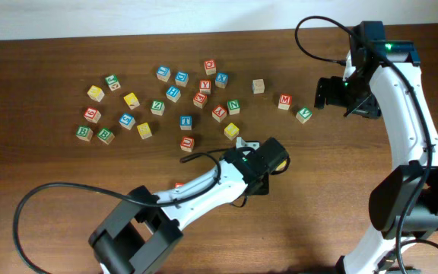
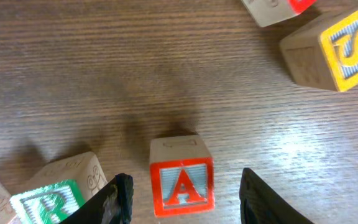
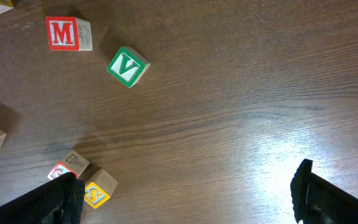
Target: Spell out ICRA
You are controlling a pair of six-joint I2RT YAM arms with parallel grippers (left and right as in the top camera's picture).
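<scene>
1. ICRA's red wooden A cube (image 2: 182, 180) sits flat on the dark brown wooden desk (image 2: 104, 74), with its letter face toward the left wrist camera.
2. The left jaws are open around that A cube, one black finger (image 2: 122, 198) on each side. You can see desk in the gap on both sides, so they're not touching it.
3. The green wooden R cube (image 2: 51, 200) is just beside the A cube on its left, a bit turned and also resting on the desk.
4. Further off in the same view there's a yellow wooden S cube (image 2: 340, 46) at the upper right, well apart from the A.
5. From overhead, the white left arm (image 1: 204, 183) lies right over that spot, so I can't read the row from above. Can't pick out the I or C cubes either.
6. The right jaws are spread wide with only bare desk between them.
7. Ahead of them in the right wrist view are a red wooden M cube (image 3: 67, 32) and a green wooden V cube (image 3: 128, 66), near each other but not touching.
8. The loose scatter of other letter cubes (image 1: 173, 93) is up at the far side of the desk.
</scene>
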